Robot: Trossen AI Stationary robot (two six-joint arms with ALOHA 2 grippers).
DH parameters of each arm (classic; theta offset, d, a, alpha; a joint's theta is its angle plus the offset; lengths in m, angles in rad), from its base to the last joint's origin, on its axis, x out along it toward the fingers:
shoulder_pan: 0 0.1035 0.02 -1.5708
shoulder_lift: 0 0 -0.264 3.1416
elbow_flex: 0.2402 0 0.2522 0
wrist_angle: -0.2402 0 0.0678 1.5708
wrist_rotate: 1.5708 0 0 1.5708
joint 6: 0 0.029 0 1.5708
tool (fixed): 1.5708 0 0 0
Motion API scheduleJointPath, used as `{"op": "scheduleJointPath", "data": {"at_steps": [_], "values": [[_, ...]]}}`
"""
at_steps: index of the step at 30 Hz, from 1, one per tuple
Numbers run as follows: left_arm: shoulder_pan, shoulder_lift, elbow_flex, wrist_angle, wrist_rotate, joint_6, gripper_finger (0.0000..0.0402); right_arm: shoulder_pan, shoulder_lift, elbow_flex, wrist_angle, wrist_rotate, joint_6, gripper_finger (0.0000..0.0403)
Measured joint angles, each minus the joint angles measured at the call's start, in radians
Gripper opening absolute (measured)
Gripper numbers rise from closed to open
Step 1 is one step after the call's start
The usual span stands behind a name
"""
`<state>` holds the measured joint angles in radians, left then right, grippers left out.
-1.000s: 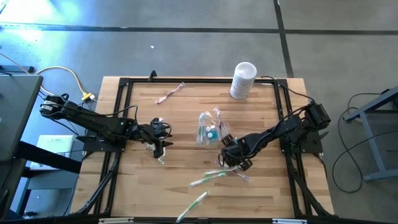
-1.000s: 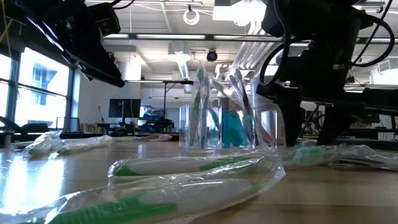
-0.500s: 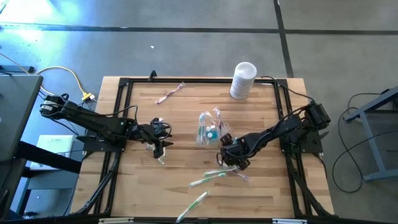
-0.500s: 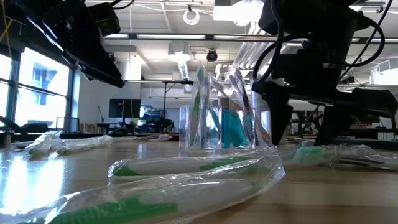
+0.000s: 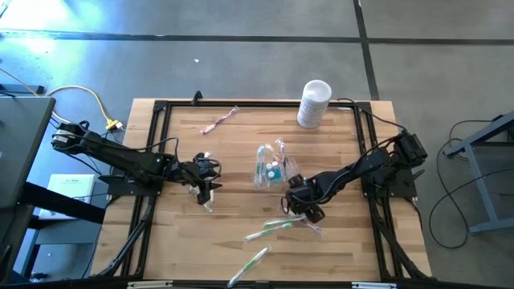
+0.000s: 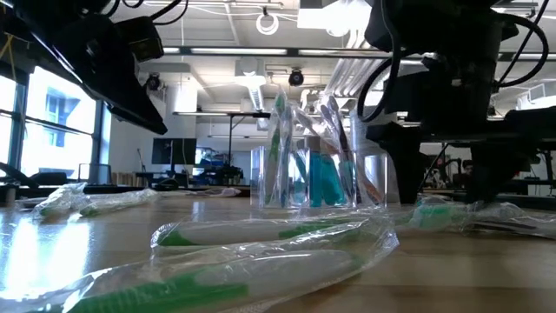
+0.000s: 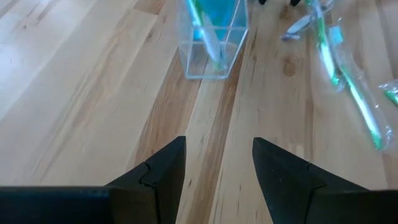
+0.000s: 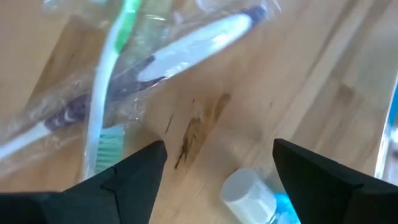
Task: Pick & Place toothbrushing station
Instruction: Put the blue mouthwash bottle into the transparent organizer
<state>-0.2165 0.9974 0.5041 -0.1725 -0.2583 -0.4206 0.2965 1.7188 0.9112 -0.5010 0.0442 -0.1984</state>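
- Clear plastic cup (image 5: 269, 166) sits mid-table, stuffed with upright wrapped toothbrushes (image 6: 280, 139) plus teal tubes (image 6: 326, 178) inside.
- More bagged brushes lie loose on the wood: green ones (image 5: 269, 230) toward the front edge, a pink one (image 5: 219, 120) way off near the back rail.
- Right gripper (image 5: 306, 209) hangs low just beside the cup's front-right, fingers spread wide, nothing in them. Its wrist cam looks down at a white-blue brush (image 8: 186, 46), a green brush (image 8: 109, 87) and a white-capped tube (image 8: 252, 196) on the table.
- Left gripper (image 5: 206, 189) is parked well left of the cup, fingers apart and empty too.
- White canister (image 5: 313, 103) stands on the back edge, well apart from it all.
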Motion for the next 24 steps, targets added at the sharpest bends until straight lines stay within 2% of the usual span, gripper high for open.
{"op": "scheduleJointPath", "data": {"at_steps": [6, 11, 24], "values": [[0.000, 0.000, -0.027, 0.022, 0.000, -0.007, 0.0180, 0.001, 0.000, -0.002, -0.004, 0.009, 0.168, 0.0293], [0.000, 0.000, -0.027, 0.038, 0.001, -0.006, 0.0180, -0.012, 0.000, -0.002, 0.011, 0.003, 0.013, 0.0293], [0.000, 0.000, -0.027, 0.052, 0.002, -0.003, 0.0180, -0.015, 0.001, -0.002, 0.115, -0.051, 0.046, 0.0293]]}}
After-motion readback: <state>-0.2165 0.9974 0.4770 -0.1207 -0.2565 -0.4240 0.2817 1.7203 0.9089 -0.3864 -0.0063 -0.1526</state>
